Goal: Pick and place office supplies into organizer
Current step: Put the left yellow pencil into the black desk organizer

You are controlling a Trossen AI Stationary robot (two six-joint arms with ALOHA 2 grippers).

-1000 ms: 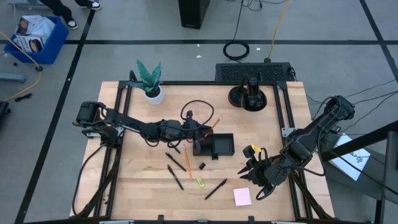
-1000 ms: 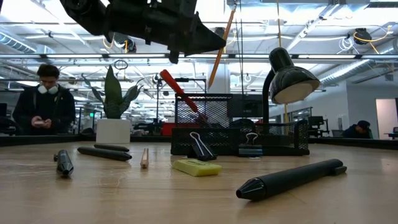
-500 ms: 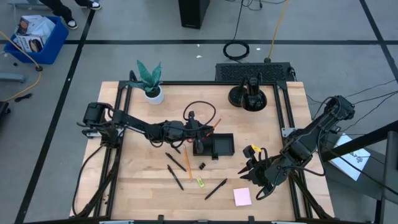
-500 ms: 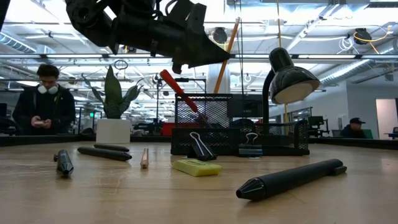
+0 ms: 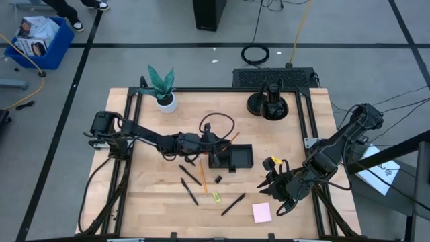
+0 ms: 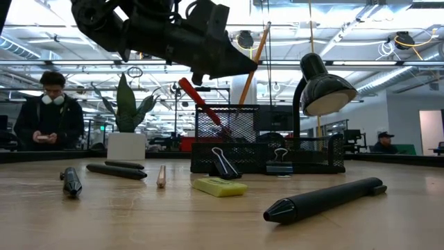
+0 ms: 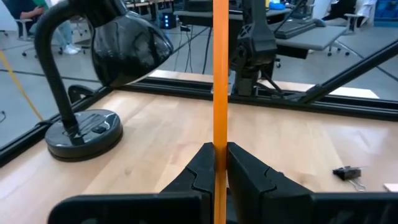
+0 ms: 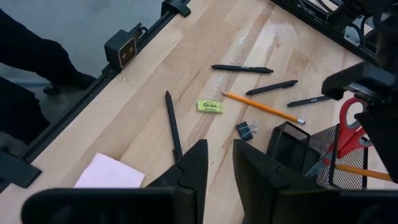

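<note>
The organizer [image 5: 230, 157], a black mesh tray, sits near the middle of the wooden table [image 5: 154, 202]. Red-handled scissors [image 6: 198, 98] stand tilted in its tall compartment. The left gripper [image 7: 217, 151] hangs above the organizer's left end, fingers pinched on an orange pencil [image 7: 220, 93] (held upright in the wrist view, leaning slightly in the low view), the pencil's lower end reaching down at the mesh compartment.

On the tabletop in front of the organizer lie a second orange pencil [image 5: 201, 175], three black pens [image 5: 189, 191] near it, and a fourth pen [image 5: 233, 204] further right. A small black clip [image 5: 218, 179] lies just beside the organizer's front edge, and a yellow-green piece [image 5: 216, 197] lies between the pens. The pink sticky-note pad [image 5: 262, 212] lies near the front right.

The right gripper [image 8: 217, 163] waits well above the right front of the table, beside the pad, fingers narrowly parted and holding nothing.

A potted plant [image 5: 162, 86] and a black desk lamp [image 5: 268, 102] stand at the far edge. A person [image 6: 47, 111] stands beyond the table.
</note>
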